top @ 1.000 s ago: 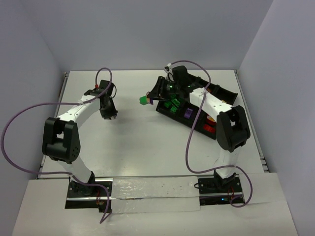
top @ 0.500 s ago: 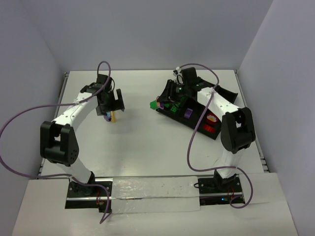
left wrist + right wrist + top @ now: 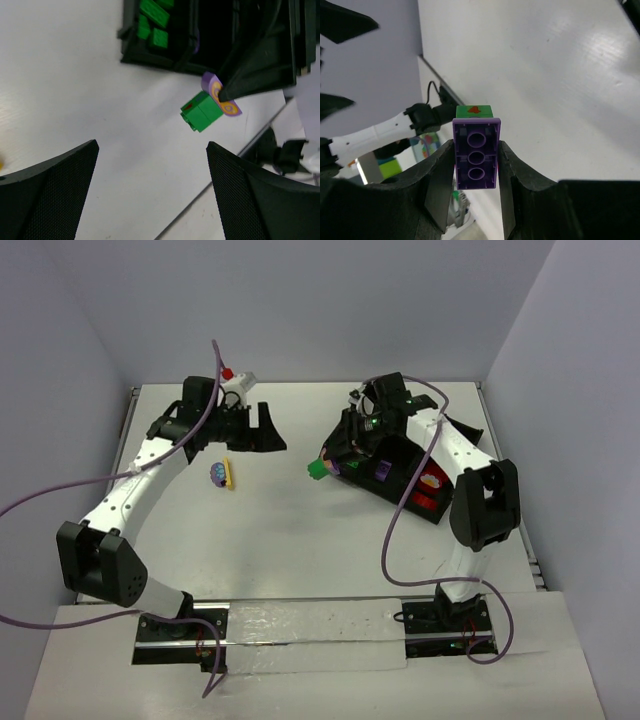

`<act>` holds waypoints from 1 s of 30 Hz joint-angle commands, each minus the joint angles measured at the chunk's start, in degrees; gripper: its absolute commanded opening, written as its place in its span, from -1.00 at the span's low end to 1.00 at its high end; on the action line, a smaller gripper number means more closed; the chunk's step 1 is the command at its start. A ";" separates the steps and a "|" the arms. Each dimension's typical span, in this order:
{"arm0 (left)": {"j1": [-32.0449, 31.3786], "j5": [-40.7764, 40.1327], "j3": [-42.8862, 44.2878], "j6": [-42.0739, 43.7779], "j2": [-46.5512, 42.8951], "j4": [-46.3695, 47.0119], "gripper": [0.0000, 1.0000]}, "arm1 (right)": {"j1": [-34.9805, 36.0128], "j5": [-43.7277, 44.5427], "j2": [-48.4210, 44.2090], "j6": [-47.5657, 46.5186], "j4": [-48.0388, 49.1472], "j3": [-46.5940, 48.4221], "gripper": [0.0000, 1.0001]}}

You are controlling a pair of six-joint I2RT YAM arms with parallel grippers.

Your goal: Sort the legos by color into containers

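My right gripper [image 3: 476, 167] is shut on a cluster of legos: a purple brick [image 3: 475, 160] with a green brick [image 3: 474, 111] stuck to its far end. In the top view this cluster [image 3: 318, 469] hangs just off the left corner of the black tray [image 3: 455, 428]. From the left wrist the same green brick [image 3: 200, 111] and purple brick [image 3: 220, 95] appear in front of the tray [image 3: 131, 47]. My left gripper [image 3: 272, 430] stands wide open and empty above the table. A small purple and yellow lego piece [image 3: 222, 474] lies on the table to its near left.
The tray's bins hold green legos [image 3: 354, 454], a purple one [image 3: 382, 472] and red ones [image 3: 428, 502]. Green legos [image 3: 152, 20] also show from the left wrist. Walls enclose the table on the left, back and right.
My left gripper opened, left the purple and yellow piece on the table, and swung back and to the right. The right gripper carried its cluster toward the tray's near-left corner.
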 commanded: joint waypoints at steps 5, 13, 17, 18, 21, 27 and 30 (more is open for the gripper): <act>-8.29 5.04 -4.70 12.27 -4.67 7.10 0.93 | 0.06 -4.97 3.19 -3.52 -9.61 8.09 -1.00; -14.13 -1.28 -7.33 15.97 -7.14 10.64 0.99 | 0.51 -6.92 5.47 -5.78 -14.17 13.43 -1.00; -18.28 -5.95 -5.05 19.99 -4.24 7.82 0.96 | 0.77 -7.11 3.84 -5.89 -14.09 11.68 -1.00; -18.69 -6.90 -4.73 20.55 -3.69 7.66 0.94 | 0.85 -7.11 3.60 -5.97 -14.09 11.29 -1.00; -20.53 -8.62 -3.24 21.00 -1.18 8.09 0.86 | 1.03 -7.11 2.46 -6.45 -14.18 9.23 -1.00; -21.42 -10.01 -1.23 22.22 0.78 8.53 0.82 | 1.47 -7.45 0.28 -6.76 -13.58 5.16 -1.00; -21.62 -8.88 -0.65 22.46 1.92 8.21 0.76 | 1.50 -8.11 -0.04 -6.41 -12.80 4.37 -1.00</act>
